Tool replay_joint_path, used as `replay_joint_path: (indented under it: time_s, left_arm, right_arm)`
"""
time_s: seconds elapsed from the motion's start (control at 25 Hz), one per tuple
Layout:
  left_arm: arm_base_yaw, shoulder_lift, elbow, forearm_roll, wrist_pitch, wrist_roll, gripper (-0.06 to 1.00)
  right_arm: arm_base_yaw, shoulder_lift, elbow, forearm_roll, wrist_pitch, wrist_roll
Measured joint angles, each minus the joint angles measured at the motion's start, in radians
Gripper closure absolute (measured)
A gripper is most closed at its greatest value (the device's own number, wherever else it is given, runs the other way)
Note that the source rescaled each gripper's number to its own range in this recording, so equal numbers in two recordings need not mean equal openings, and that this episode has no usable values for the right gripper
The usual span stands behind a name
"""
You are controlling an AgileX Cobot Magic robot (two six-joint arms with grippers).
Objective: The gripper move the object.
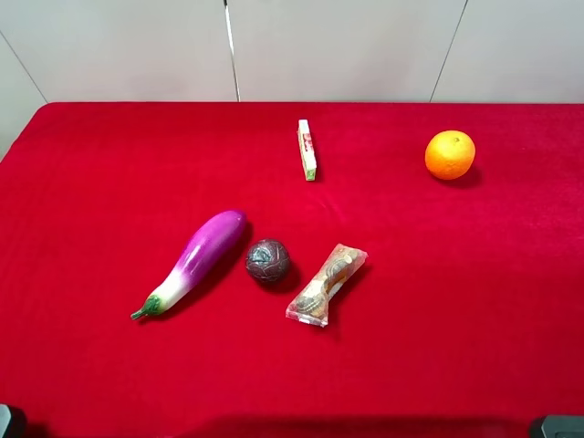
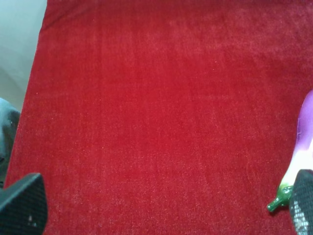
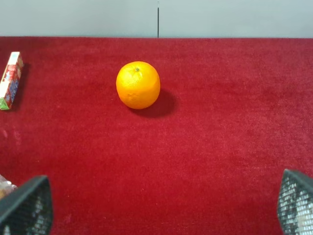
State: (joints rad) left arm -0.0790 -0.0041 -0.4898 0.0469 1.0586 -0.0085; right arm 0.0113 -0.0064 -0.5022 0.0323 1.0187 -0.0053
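Observation:
The clear snack packet (image 1: 326, 284) with tan-brown contents lies on the red cloth, right of the dark ball (image 1: 267, 261). A sliver of the packet (image 3: 4, 185) shows at the edge of the right wrist view. My left gripper (image 2: 161, 215) is open and empty, well above bare cloth at the near left, with one fingertip (image 2: 22, 205) far from the other. My right gripper (image 3: 160, 210) is open and empty at the near right, well back from the packet. In the high view only the arms' tips show at the bottom corners.
A purple eggplant (image 1: 193, 260) lies left of the ball; its stem end shows in the left wrist view (image 2: 293, 181). A thin white-green-red box (image 1: 307, 150) lies at the back middle. An orange (image 1: 450, 154) sits at the back right.

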Motion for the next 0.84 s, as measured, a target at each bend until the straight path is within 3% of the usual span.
replay_joint_path:
  time_s: [0.84]
  left_arm:
    - [0.000,0.000,0.000,0.002,0.000,0.000,-0.06]
  right_arm:
    - [0.000,0.000,0.000,0.000,0.000,0.005]
